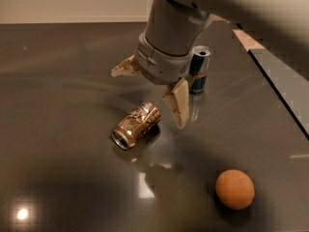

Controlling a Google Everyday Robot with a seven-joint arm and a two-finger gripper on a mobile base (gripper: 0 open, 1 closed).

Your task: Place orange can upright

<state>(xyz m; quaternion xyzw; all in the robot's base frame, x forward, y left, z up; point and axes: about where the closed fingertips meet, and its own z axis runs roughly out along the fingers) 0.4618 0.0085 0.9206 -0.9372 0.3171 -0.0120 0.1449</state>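
The orange can point(136, 124) lies on its side on the dark table point(58, 105), its silver top facing the lower left. My gripper point(149, 93) hangs just above and behind the can, open and empty. One pale finger point(176, 103) points down just right of the can. The other finger point(123, 66) sticks out to the upper left. The arm's grey wrist fills the upper middle of the view.
A slim dark blue-and-silver can point(198, 69) stands upright behind the gripper, partly hidden by the wrist. A round orange fruit point(234, 189) sits at the lower right. The table's right edge point(277, 88) runs diagonally at the right.
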